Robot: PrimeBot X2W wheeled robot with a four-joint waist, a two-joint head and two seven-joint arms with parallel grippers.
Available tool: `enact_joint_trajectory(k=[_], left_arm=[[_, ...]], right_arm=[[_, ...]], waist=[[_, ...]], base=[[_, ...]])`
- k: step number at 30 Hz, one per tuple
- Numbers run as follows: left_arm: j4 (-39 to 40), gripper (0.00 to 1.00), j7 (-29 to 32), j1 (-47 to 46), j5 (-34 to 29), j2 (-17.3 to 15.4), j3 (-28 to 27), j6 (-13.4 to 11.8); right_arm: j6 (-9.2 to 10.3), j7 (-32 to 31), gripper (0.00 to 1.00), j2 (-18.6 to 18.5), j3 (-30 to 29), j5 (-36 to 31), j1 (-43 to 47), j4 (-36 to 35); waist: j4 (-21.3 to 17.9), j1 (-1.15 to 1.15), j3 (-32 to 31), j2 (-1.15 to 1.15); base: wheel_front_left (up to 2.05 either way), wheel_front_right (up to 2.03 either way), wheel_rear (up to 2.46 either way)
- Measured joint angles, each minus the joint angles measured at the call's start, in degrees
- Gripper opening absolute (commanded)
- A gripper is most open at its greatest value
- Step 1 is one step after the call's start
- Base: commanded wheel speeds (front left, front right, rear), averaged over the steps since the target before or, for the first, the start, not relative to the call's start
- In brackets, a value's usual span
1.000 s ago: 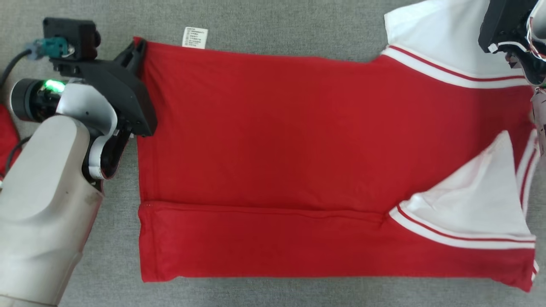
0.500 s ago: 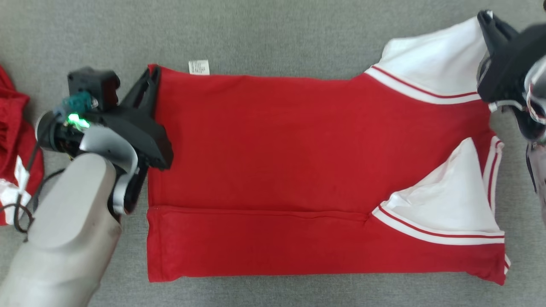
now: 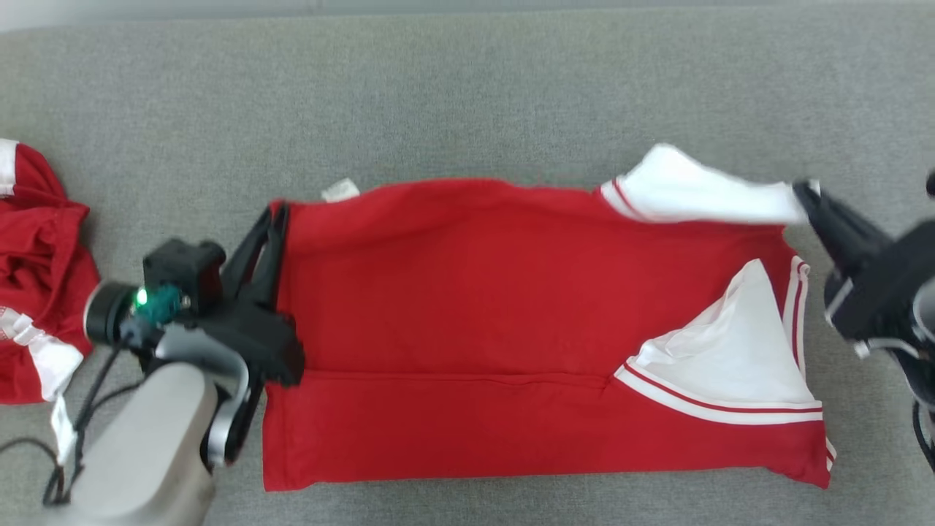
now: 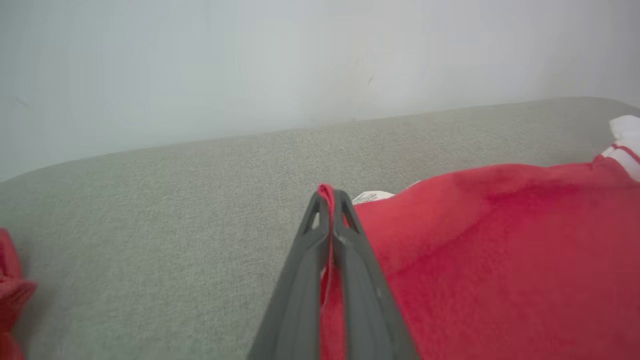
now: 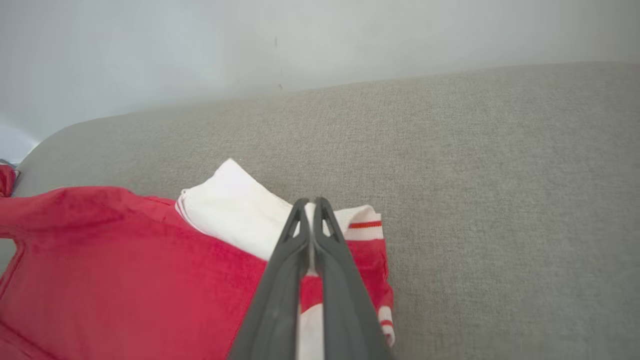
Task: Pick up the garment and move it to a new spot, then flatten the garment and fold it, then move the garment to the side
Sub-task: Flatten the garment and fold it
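The red garment lay part-folded on the grey cushion, left gripper fingers clamped on its hem corner, right gripper fingers on its white sleeve, both toward the cushion's back edge.

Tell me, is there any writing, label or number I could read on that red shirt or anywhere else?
Nothing here can be read.
White tag at the far edge of the red garment: it seems to carry fine print, too small and blurred to read.
I find no other words, logos or numbers.
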State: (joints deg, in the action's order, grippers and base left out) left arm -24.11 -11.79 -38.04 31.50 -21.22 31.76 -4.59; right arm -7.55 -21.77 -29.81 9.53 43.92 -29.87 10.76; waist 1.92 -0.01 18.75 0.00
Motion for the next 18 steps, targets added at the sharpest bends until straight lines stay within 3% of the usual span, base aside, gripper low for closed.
enact_joint_trajectory(k=[9,18], left_arm=[[0.78,0.00,-2.44,6.37,-0.68,-0.66,-0.35,-1.20],[0.85,0.00,-3.10,13.24,-0.62,0.49,-1.93,-1.97]], right_arm=[[0.00,-5.95,0.00,-0.45,-5.48,1.96,12.81,-9.05],[0.00,-11.73,0.00,3.94,-9.36,-1.12,21.97,-15.28]], waist=[[-0.46,0.00,-1.80,0.00],[-0.57,0.00,-3.58,0.00]], base=[[0.00,0.00,0.00],[0.00,0.00,0.00]])
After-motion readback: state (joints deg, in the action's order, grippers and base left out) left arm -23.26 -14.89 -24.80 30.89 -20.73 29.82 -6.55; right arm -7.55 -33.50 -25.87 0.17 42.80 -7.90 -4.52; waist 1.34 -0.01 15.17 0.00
